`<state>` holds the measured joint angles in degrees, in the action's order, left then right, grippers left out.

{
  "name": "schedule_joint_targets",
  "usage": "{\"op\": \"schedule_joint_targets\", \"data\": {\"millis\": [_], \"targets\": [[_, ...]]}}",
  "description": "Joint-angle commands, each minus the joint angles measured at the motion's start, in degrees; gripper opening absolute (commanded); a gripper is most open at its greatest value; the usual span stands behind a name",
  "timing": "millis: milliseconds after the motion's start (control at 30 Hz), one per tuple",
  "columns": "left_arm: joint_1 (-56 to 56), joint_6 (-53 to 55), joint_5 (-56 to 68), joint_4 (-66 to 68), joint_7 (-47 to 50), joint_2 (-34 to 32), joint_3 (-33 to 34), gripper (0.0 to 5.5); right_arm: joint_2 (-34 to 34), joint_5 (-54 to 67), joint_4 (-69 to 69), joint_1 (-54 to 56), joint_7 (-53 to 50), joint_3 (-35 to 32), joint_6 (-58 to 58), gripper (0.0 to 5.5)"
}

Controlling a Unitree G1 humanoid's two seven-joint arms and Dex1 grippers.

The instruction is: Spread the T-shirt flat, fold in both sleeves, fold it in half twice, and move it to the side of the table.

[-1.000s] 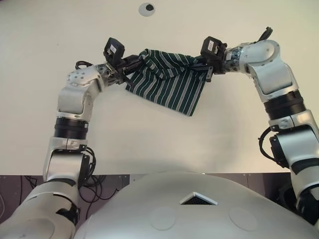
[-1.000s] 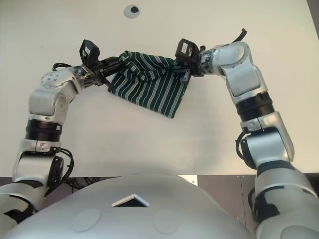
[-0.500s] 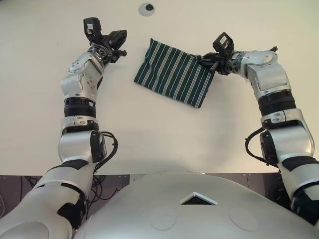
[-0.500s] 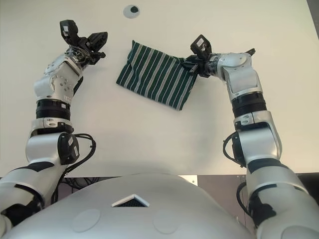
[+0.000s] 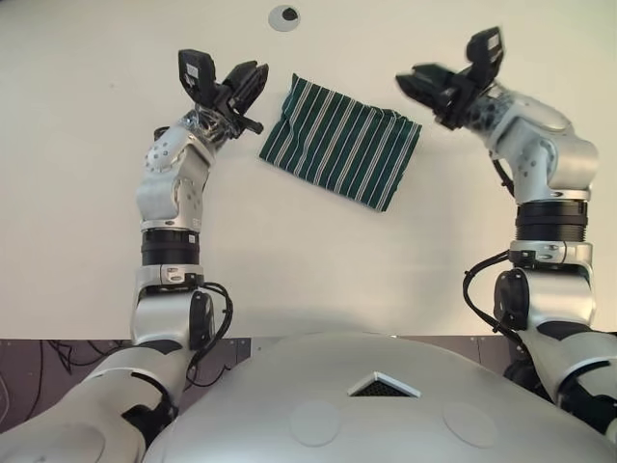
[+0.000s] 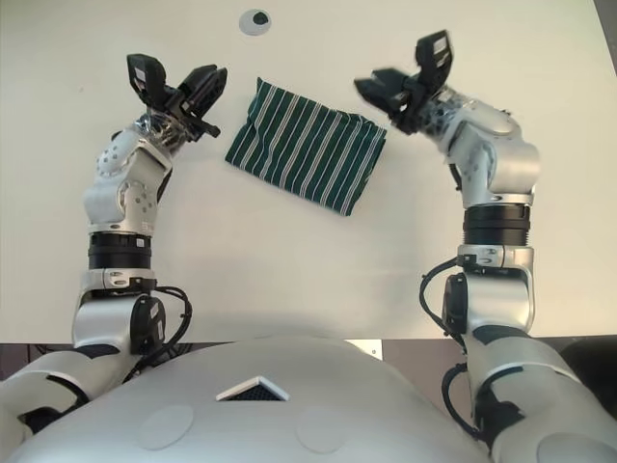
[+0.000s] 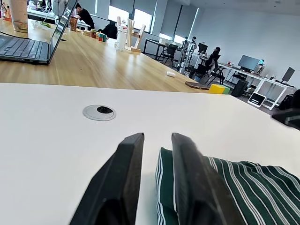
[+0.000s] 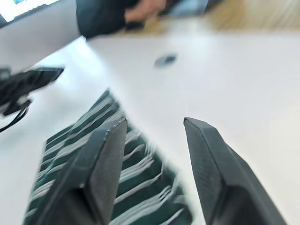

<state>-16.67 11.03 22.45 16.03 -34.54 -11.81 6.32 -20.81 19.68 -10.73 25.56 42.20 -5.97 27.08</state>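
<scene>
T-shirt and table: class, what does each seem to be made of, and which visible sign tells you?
T-shirt: soft cloth, probably knit, matt, dark green with white stripes; its folded layers bend and crease at the edges. Table: hard, smooth white top, perhaps laminate; flat, even, without visible grain.

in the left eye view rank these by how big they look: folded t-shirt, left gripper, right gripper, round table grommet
1. folded T-shirt, clearly the largest.
2 and 3. left gripper and right gripper look about alike, so they are not ranked against each other.
4. round grommet, the smallest.
</scene>
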Motion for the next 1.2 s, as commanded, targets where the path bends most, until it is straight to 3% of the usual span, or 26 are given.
{"op": "schedule_joint_targets", "data": {"millis": [33, 200, 333, 467, 600, 833, 1200], "targets": [[0.97, -4.21, 0.39, -1.42, 0.53, 1.41, 1.44, 1.05, 3.93, -3.37, 6.07, -5.78, -0.09, 8.63, -4.50, 1.77], [0.90, -8.61, -0.01, -0.56, 1.04, 2.41, 2.02, 0.51, 11.63, -10.96, -4.75, -7.43, -3.67, 19.42, -11.99, 0.98], [1.20, -11.11, -1.02, -0.64, 3.20, 3.25, 2.29, 0.00, 14.80, -14.83, -13.30, -6.30, -6.59, 21.51, -18.25, 0.36], [1.49, -12.59, -2.54, -0.88, 5.36, 3.61, 1.83, 0.00, 15.86, -16.85, -19.07, -7.34, -10.50, 21.03, -21.97, 0.01], [3.76, -12.73, -2.62, -4.11, 6.67, 3.71, 1.77, 0.00, 12.45, -15.51, -19.63, -10.15, -15.44, 15.12, -20.18, 0.01], [9.89, -12.47, -2.74, -11.67, 9.45, 2.29, 3.43, 0.00, 3.15, -6.36, -11.84, -20.91, -25.31, -7.32, -8.68, 0.01], [14.46, -15.68, -6.15, -16.37, 9.83, 1.22, 1.64, 0.00, 1.90, -3.43, -1.10, -27.36, -27.39, -13.85, -4.88, 0.01]]}}
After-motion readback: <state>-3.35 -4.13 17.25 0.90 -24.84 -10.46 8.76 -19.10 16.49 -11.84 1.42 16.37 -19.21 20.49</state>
